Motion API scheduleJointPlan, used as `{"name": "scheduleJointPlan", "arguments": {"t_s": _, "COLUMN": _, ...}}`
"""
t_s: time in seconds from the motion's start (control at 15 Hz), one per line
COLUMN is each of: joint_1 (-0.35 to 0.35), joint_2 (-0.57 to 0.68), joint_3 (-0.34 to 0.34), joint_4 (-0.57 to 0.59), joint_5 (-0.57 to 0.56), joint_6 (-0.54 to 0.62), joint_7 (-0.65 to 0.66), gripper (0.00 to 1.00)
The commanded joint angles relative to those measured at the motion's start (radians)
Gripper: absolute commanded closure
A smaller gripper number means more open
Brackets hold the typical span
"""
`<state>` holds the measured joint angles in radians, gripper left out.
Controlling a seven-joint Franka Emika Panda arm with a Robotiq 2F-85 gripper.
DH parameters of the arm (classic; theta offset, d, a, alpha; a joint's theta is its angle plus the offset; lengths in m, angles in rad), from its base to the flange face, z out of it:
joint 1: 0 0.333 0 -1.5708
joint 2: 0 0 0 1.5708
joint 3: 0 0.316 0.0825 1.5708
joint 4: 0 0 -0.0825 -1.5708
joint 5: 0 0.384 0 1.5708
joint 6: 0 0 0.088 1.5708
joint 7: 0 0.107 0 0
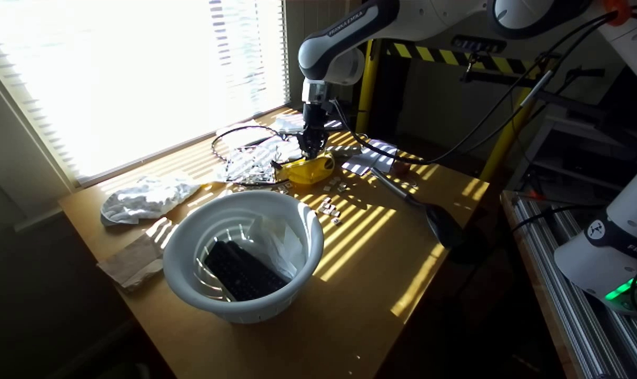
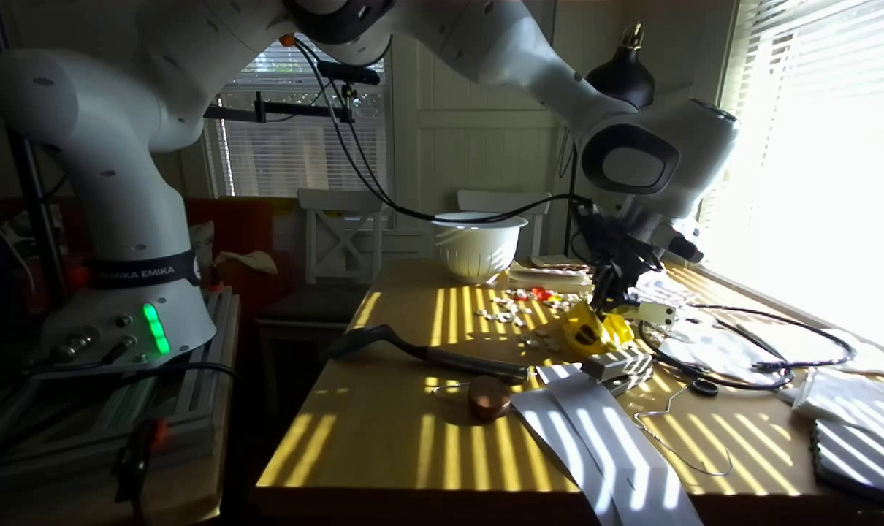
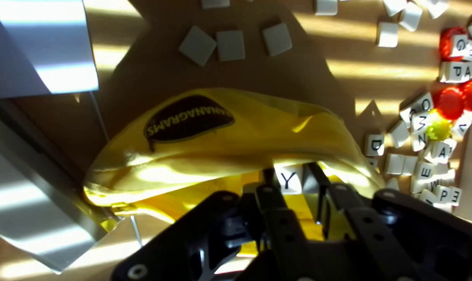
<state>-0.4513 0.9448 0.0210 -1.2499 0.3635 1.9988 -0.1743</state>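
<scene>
Broadly, a wooden table (image 1: 360,310), barred with sunlight from window blinds (image 1: 268,58), carries the objects, and a white Franka Emika arm (image 2: 508,51) extends over it in both exterior views. Next in size, a white colander (image 2: 478,252) stands upright on the tabletop; in an exterior view it contains a black keyboard (image 1: 242,273), tilted, and crumpled white sheeting (image 1: 281,242). A black-headed kitchen utensil (image 2: 478,363) lies with its head at the table's edge and its handle end just beside white paper sheets (image 2: 595,431). The black gripper (image 3: 290,183) points down at a yellow Bananagrams pouch (image 3: 240,134), which rests on the table near loose game pieces, its mouth parted beneath the fingers (image 3: 267,191). A round copper-coloured object (image 2: 489,398) sits next to the sheets. Red discs (image 3: 451,102) and a knobbly yellow piece (image 3: 439,125) lie among cream letter tiles (image 3: 425,171), some lettered side up, others blank side up. Finally, one tile marked Y (image 3: 288,181) is pinched between the fingertips, drawn together to a narrow gap, at the mouth of the pouch.
</scene>
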Motion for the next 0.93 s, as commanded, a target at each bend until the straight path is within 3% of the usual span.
{"name": "scheduleJointPlan", "arguments": {"t_s": 0.0, "joint_1": 0.047, "joint_2": 0.043, "joint_3": -0.055, "joint_4": 0.084, "joint_5": -0.060, "joint_6": -0.143, "joint_7": 0.089, "gripper": 0.53}}
{"name": "scheduleJointPlan", "arguments": {"t_s": 0.07, "joint_1": 0.056, "joint_2": 0.047, "joint_3": -0.067, "joint_4": 0.093, "joint_5": -0.074, "joint_6": -0.176, "joint_7": 0.107, "gripper": 0.52}}
{"name": "scheduleJointPlan", "arguments": {"t_s": 0.27, "joint_1": 0.070, "joint_2": 0.049, "joint_3": -0.089, "joint_4": 0.113, "joint_5": -0.094, "joint_6": -0.235, "joint_7": 0.134, "gripper": 0.32}}
{"name": "scheduleJointPlan", "arguments": {"t_s": 0.53, "joint_1": 0.102, "joint_2": 0.008, "joint_3": -0.116, "joint_4": 0.065, "joint_5": -0.130, "joint_6": -0.097, "joint_7": 0.117, "gripper": 0.03}}
{"name": "scheduleJointPlan", "arguments": {"t_s": 0.87, "joint_1": 0.130, "joint_2": -0.033, "joint_3": -0.128, "joint_4": 0.002, "joint_5": -0.151, "joint_6": 0.099, "joint_7": 0.065, "gripper": 0.00}}
